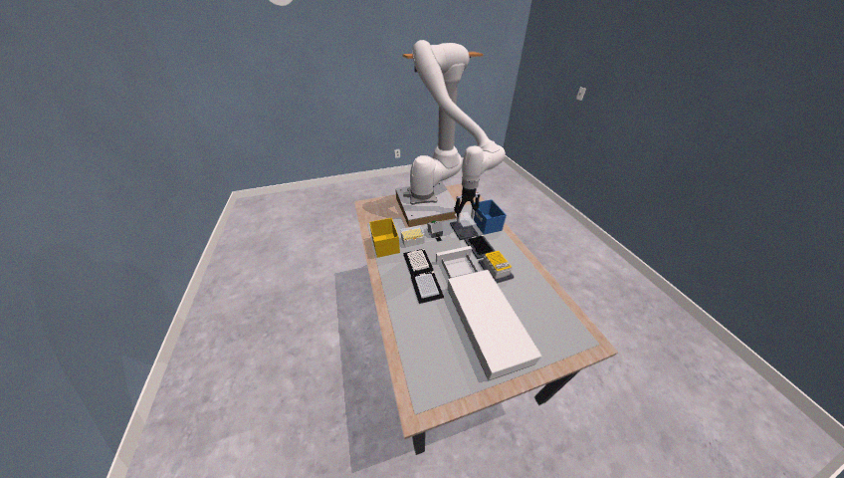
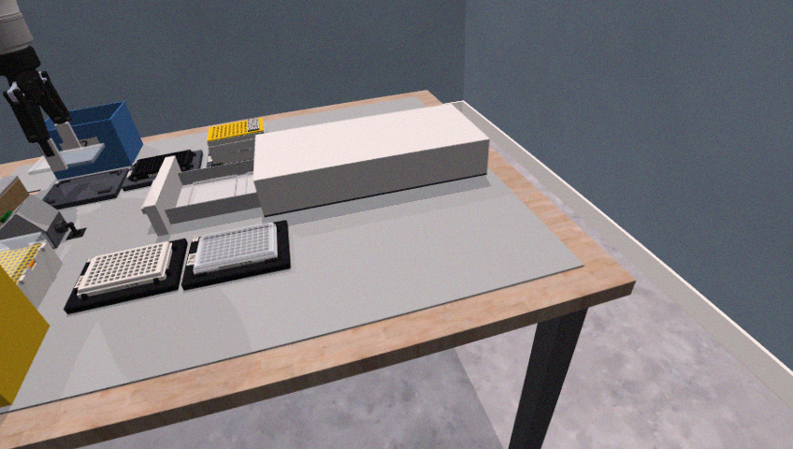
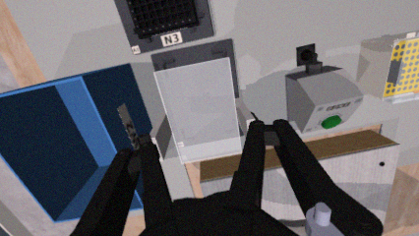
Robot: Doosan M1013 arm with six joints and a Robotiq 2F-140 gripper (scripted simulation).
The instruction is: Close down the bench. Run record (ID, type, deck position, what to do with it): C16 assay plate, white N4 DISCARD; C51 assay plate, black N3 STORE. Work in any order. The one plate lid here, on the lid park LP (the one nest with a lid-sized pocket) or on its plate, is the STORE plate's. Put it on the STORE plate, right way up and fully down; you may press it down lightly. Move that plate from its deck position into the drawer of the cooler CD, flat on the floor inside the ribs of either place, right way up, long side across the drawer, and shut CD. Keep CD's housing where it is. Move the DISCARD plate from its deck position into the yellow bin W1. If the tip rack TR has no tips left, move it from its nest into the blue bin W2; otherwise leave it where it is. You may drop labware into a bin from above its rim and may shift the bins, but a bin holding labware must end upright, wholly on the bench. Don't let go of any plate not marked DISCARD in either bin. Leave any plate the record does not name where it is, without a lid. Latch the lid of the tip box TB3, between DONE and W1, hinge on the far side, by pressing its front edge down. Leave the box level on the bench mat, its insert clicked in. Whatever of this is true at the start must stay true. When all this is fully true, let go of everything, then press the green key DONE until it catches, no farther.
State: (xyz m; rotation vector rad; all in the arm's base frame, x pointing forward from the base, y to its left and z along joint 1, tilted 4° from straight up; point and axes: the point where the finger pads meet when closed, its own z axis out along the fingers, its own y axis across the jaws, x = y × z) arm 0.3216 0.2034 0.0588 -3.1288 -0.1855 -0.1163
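1. Two open-topped rectangular bins on the tabletop: one yellow bin [image 1: 383,236] at the left, one blue bin [image 1: 490,216] at the right.
2. Three multi-well assay plates: one white plate [image 2: 124,267], one clear plate [image 2: 235,247], one black plate [image 3: 163,15] on the nest labelled N3.
3. One clear flat rectangular plate lid [image 3: 197,108].
4. Two yellow-topped tip holders: one [image 2: 235,129] on the far side, one [image 2: 19,261] at the left edge.
5. One long white box-shaped cooler housing [image 2: 367,152] with one open drawer [image 2: 206,195].
6. One green round key [image 3: 331,121].
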